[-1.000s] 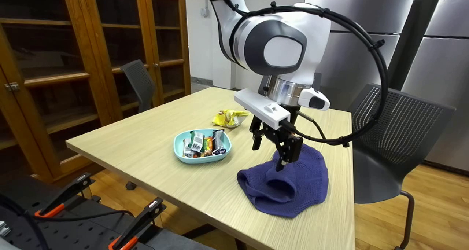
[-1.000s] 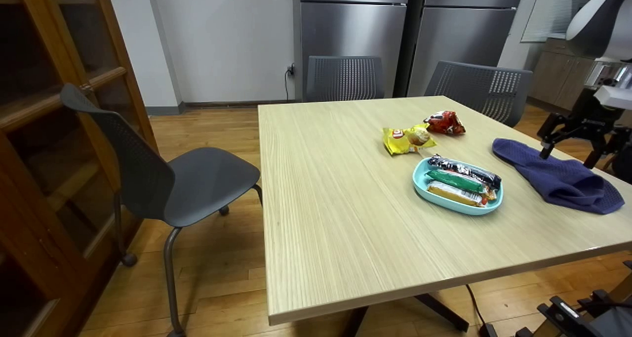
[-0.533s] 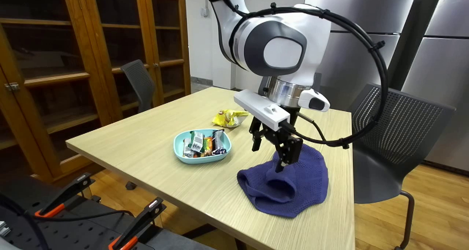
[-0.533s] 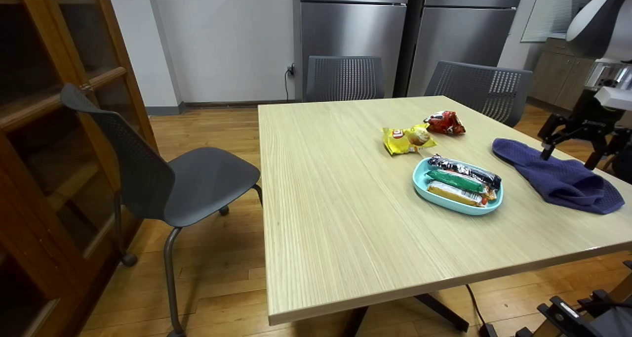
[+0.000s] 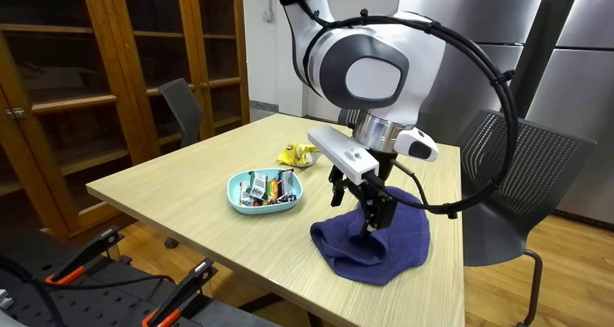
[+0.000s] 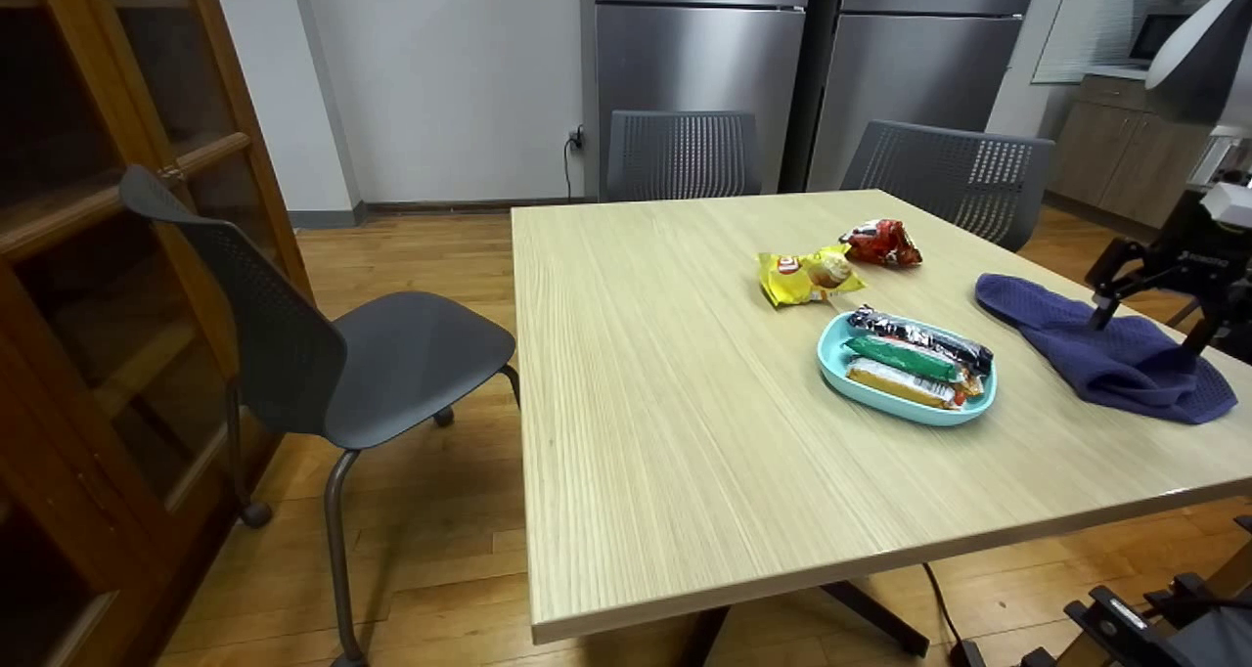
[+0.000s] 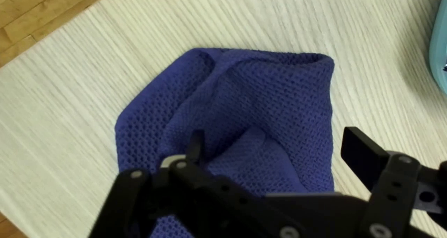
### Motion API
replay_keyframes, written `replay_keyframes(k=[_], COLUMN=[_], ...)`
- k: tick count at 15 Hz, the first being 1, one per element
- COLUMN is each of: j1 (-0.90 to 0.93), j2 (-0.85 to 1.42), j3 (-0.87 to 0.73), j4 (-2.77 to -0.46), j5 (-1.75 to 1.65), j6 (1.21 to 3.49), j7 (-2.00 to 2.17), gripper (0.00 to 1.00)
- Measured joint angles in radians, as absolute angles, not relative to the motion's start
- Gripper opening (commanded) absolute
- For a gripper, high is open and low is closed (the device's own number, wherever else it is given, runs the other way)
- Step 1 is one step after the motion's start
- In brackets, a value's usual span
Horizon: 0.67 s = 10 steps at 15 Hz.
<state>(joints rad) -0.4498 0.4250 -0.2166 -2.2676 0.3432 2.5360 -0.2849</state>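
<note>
A dark blue knitted cloth lies crumpled on the light wooden table, with a raised fold in its middle. My gripper stands open, with nothing pinched between its fingers. One finger reaches down over the cloth's fold, and whether it touches is not clear. The opposite finger hangs over bare wood just beside the cloth's edge. In an exterior view the gripper is low above the cloth, partly hiding it. From another side, the gripper also appears spread over the cloth.
A light blue tray with several wrapped snack bars stands near the cloth; its rim enters the wrist view. Behind it lie a yellow packet and a red packet. Grey chairs surround the table. A cable loop hangs from the arm.
Over the last half second my gripper has come down closer to the cloth and tilted slightly, its fingers still apart. The cloth, tray and packets have not moved.
</note>
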Motion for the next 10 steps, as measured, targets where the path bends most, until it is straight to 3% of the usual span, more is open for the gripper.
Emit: replay_keyframes(k=[10], j1=[-0.512], j2=[0.473], j3=[-0.163], j4=[-2.265], j5=[0.507], j6=[2.644], j7=[-0.307], gripper=[1.0])
